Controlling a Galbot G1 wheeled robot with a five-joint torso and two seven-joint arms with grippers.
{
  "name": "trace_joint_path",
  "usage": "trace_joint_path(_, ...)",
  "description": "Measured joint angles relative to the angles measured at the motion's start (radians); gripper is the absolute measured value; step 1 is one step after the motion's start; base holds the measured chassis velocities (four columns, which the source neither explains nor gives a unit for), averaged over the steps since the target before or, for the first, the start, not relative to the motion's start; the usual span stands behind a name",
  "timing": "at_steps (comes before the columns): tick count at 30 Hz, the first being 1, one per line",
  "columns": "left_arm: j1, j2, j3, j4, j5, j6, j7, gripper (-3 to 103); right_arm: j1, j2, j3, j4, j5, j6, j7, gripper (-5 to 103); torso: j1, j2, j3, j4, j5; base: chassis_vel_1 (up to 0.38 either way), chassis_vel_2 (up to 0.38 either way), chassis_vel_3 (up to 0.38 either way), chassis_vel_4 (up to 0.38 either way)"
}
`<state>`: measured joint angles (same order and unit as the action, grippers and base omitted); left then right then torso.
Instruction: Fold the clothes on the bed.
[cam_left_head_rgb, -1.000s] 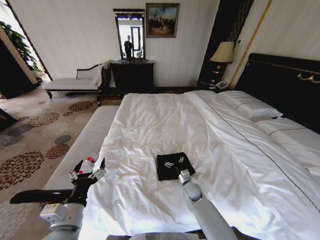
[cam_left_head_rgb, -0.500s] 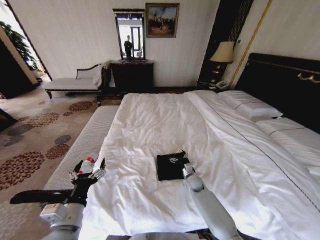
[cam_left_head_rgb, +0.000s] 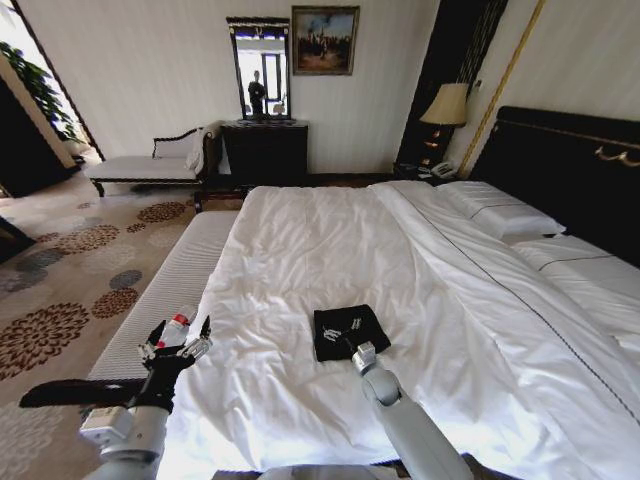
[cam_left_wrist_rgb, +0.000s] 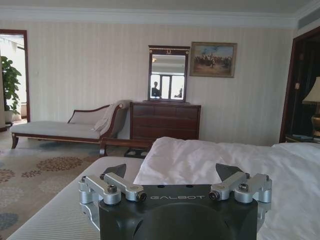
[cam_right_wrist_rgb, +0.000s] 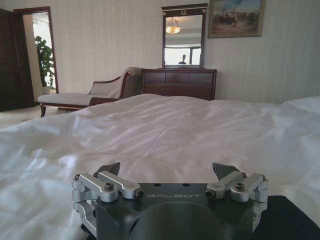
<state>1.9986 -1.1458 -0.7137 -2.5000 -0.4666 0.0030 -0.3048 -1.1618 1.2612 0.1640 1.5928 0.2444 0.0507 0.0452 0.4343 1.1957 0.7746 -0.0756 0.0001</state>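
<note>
T-shirt (cam_left_head_rgb: 345, 331) is lying folded into a small black rectangle on the white duvet of the bed (cam_left_head_rgb: 300, 250), near the foot end and roughly mid-width. Right gripper (cam_left_head_rgb: 361, 353) is moving over the shirt, arm reaching in from the lower centre of the head view. Right wrist view is showing its fingers (cam_right_wrist_rgb: 111, 170) spread wide with nothing between them, so it is open and not gripping; a dark corner of the shirt (cam_right_wrist_rgb: 292, 220) is showing just beside the gripper body, low over the duvet (cam_right_wrist_rgb: 165, 130). Whether the fingertips are touching the fabric, cannot tell.

Left gripper (cam_left_head_rgb: 178, 342) is hanging off the bed's left side, over the pale striped bench (cam_left_head_rgb: 165, 290) that is running along the mattress edge, well apart from the shirt. Its fingers (cam_left_wrist_rgb: 116, 171) are also spread apart, holding nothing.

Pillows (cam_left_head_rgb: 500, 215) are resting at the dark headboard (cam_left_head_rgb: 570, 160) on the far right. Chaise (cam_left_head_rgb: 150, 165) and dark dresser (cam_left_head_rgb: 265, 150) with mirror are standing against the far wall.
</note>
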Motion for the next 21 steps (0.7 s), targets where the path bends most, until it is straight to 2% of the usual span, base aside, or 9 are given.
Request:
trace_joint_path(3,0.000,0.000,0.000,0.000,0.000,0.000,0.000,100,-0.022,-0.041,0.044,0.125,0.155,-0.089,0.046,100,0.000,0.000,0.000,-0.0001,-0.0001,0.000,0.000,0.000,0.000)
trace_joint_path(5,0.000,0.000,0.000,0.000,0.000,0.000,0.000,100,-0.031,-0.060,0.061,0.157,0.180,-0.105,0.058,100,0.000,0.000,0.000,-0.0001,-0.0001,0.000,0.000,0.000,0.000)
trace_joint_path(8,0.000,0.000,0.000,0.000,0.000,0.000,0.000,100,-0.070,-0.128,0.116,0.229,0.206,-0.128,0.081,100,0.000,0.000,0.000,-0.0003,-0.0001,0.000,0.000,0.000,0.000)
trace_joint_path(13,0.000,0.000,0.000,0.000,0.000,0.000,0.000,100,-0.137,-0.173,0.201,0.283,0.190,-0.129,0.083,100,0.000,0.000,0.000,-0.0003,0.0000,0.000,0.000,0.000,0.000)
trace_joint_path(21,0.000,0.000,0.000,0.000,0.000,0.000,0.000,100,-0.285,-0.148,0.360,0.378,0.125,-0.091,0.060,100,0.000,0.000,0.000,-0.0003,0.0000,0.000,0.000,0.000,0.000)
